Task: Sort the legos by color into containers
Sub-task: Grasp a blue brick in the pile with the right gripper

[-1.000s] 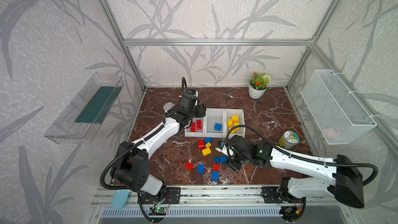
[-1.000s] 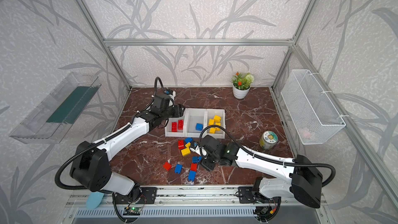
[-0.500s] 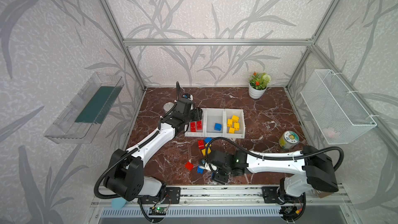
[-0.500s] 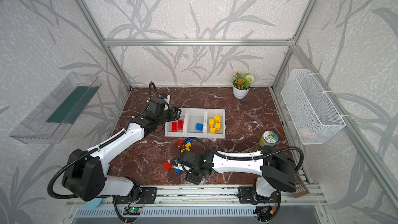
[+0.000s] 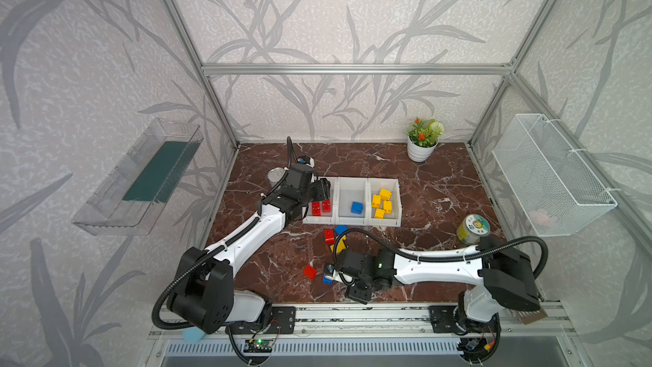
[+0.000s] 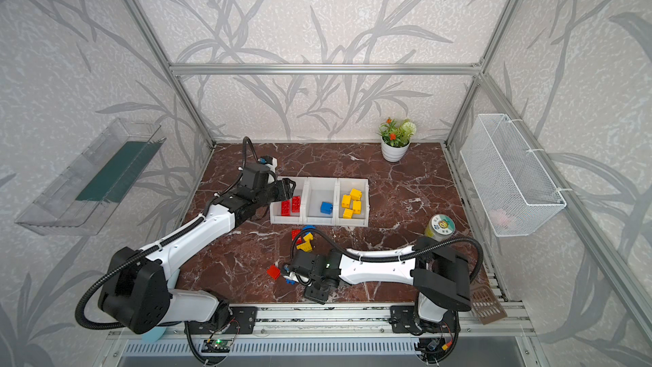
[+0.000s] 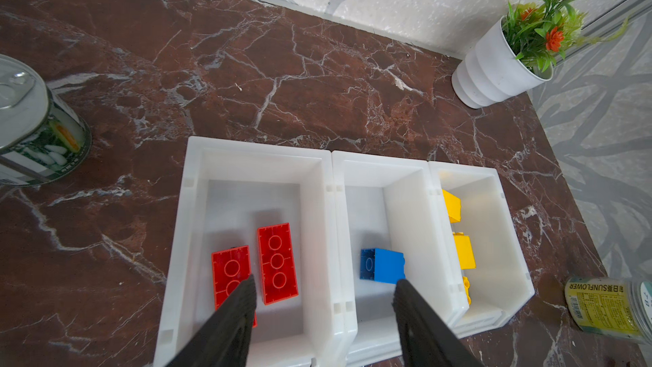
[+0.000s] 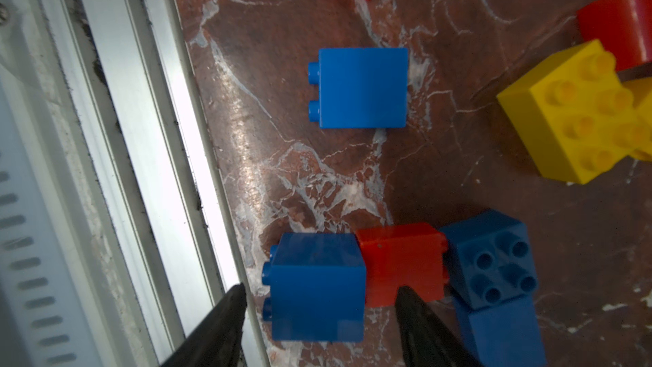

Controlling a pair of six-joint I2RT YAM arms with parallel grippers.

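Straddling a small blue studded plastic brick by the near aluminium rail, my right gripper gapes empty; next: pinch it, carry to the middle white plastic bin.

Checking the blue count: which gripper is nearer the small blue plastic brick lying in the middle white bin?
Left. The left gripper hovers open above the white bins, one bin over from that blue brick; the right gripper is down by the table's front edge among loose bricks.
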